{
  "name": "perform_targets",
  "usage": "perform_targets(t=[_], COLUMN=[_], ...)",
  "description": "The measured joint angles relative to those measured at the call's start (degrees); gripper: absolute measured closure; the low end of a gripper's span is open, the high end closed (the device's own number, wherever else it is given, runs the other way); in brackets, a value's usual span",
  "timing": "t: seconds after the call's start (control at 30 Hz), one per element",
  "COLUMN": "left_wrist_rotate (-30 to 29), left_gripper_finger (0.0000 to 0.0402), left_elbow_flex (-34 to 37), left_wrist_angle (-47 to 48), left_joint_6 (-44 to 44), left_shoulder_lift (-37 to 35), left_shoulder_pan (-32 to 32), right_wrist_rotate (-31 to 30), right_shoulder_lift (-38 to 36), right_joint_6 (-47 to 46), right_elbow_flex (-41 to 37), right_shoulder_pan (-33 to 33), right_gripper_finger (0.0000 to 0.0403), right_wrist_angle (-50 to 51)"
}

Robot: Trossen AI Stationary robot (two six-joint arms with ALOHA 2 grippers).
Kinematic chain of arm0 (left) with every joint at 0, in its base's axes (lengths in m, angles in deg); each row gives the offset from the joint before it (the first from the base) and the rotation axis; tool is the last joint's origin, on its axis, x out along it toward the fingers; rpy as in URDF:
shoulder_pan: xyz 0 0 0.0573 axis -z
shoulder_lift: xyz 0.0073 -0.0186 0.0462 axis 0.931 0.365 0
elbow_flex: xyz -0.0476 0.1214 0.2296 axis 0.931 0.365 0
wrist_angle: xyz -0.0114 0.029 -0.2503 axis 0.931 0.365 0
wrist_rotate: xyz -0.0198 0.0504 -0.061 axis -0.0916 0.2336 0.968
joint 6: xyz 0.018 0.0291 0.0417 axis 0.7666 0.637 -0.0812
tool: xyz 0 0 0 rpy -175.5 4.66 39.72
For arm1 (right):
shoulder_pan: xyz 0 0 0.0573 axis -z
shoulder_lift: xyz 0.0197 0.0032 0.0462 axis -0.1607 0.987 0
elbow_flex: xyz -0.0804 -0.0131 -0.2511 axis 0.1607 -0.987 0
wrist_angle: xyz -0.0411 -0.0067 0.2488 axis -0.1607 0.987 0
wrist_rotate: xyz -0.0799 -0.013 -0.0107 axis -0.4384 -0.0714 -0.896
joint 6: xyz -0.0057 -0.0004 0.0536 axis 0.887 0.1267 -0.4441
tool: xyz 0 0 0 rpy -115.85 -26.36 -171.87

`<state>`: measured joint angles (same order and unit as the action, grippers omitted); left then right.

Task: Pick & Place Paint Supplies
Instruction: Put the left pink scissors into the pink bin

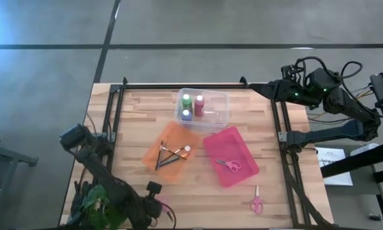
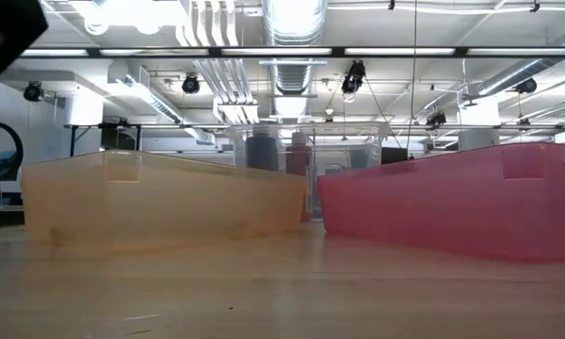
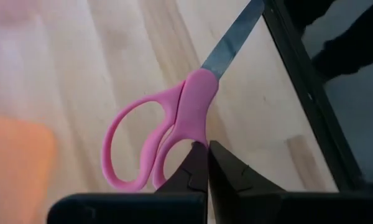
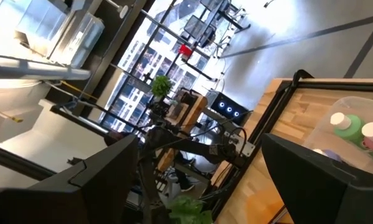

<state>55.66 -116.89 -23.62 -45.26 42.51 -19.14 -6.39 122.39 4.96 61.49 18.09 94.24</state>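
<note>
Wood table (image 1: 134, 115): paint bottles (image 1: 193, 105) (clear bin (image 1: 225, 102)) far from left tool (image 3: 207, 144), clenched on pink scissors (image 3: 174, 124); right tool (image 4: 199, 168) released.

A grey concrete floor (image 1: 198, 22) runs around the wooden counter (image 1: 140, 108), crossed by dark straight lines. A black metal frame (image 1: 179, 85) edges the counter's far side and both flanks. In the low view the room behind has an open ceiling with silver round ducts (image 2: 292, 19), white pipes (image 2: 207, 28) and long strip lights (image 2: 452, 52). The right wrist view shows tall gridded windows (image 4: 143, 81) with bright daylight, and a leafy green plant (image 4: 160, 84) in front of them.
</note>
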Motion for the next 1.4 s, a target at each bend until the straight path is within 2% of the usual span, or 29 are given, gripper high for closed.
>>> perform_targets(t=[0.13, 0.3, 0.47, 0.57, 0.7, 0.8, 0.9, 1.03, 1.17, 1.4], left_wrist_rotate=[-3.7, -7.7, -9.0, -9.0, -5.0, -0.7, 1.0, 3.5, 6.8, 8.2], left_gripper_finger=[0.0401, 0.0401, 0.0401, 0.0401, 0.0401, 0.0401, 0.0401, 0.0401, 0.0401, 0.0401], left_elbow_flex=[-3.9, -7.2, -9.8, -10.1, -10.2, -10.2, -10.3, -13.8, -19.3, -25.8], left_wrist_angle=[4.1, 8.1, 9.6, 10.0, 7.7, 0.7, -7.3, -11.0, -11.5, -13.2], left_joint_6=[4.1, 12.0, 27.1, 33.2, 46.3, 54.3, 60.4, 62.2, 59.6, 53.7], left_shoulder_lift=[-1.8, -4.6, -7.3, -8.5, -9.5, -8.2, -5.9, -0.1, 5.9, 13.8], left_shoulder_pan=[-1.8, -7.1, -16.1, -22.8, -31.9, -38.8, -44.6, -47.9, -47.4, -45.6], right_wrist_rotate=[0.0, 0.7, 0.9, 0.9, 0.9, 0.9, 0.9, 0.9, 0.9, 0.9], right_shoulder_lift=[0.0, -0.5, -1.5, -2.4, -3.5, -3.9, -3.9, -3.9, -3.9, -3.8], right_joint_6=[0.2, 0.7, 2.6, 3.6, 5.1, 6.1, 6.5, 6.9, 7.4, 8.1], right_elbow_flex=[0.0, 0.0, 0.0, 0.0, 0.0, 0.0, 0.0, 0.0, 0.0, 0.0], right_shoulder_pan=[0.0, 0.0, 0.0, 0.0, 0.0, 0.0, 0.0, 0.0, 0.0, 0.0], right_gripper_finger=[0.0068, 0.0068, 0.0068, 0.0068, 0.0068, 0.0068, 0.0068, 0.0068, 0.0068, 0.0068], right_wrist_angle=[0.0, 0.0, 0.9, 1.9, 3.5, 4.5, 5.5, 7.3, 8.1, 8.5])
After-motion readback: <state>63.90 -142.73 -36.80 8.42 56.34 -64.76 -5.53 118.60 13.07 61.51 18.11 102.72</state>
